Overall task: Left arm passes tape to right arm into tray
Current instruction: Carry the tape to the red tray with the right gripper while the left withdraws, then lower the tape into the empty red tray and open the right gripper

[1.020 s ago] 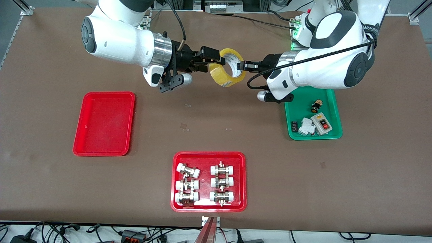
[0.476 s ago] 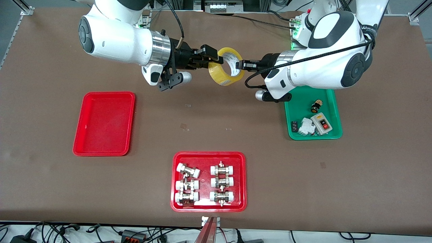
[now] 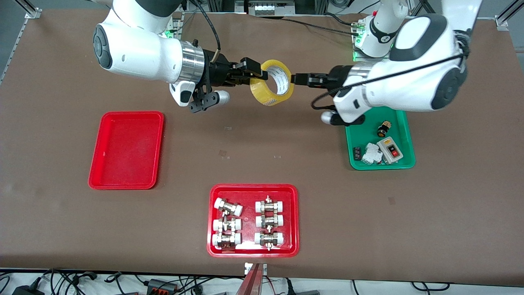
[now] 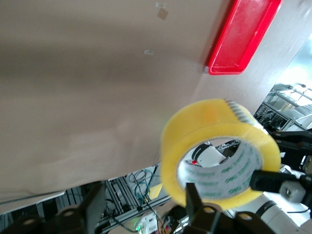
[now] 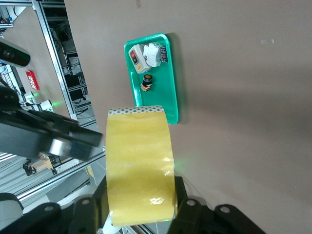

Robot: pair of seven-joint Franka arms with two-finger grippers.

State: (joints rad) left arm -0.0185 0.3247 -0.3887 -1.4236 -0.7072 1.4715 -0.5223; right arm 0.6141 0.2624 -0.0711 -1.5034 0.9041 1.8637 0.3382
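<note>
While the tape (image 3: 272,83) hangs in the air over the table's middle stretch toward the robots' edge, the right gripper (image 3: 257,75) is clamped across its band and carries it, as the right wrist view shows with the yellow band (image 5: 140,165) pinched between the fingers. The left gripper (image 3: 298,78) sits just clear of the roll's rim with its fingers spread apart and nothing in them. To do this step well, I judge the left arm should draw straight away toward its own end, keeping its fingertips from catching the roll. The right arm should then carry the tape level toward the tray (image 3: 126,150), which lies near the right arm's end of the table, lower it inside the rim and only then let go. The tray of pipe fittings (image 3: 253,219) and the green tray (image 3: 380,139) should be avoided.
</note>
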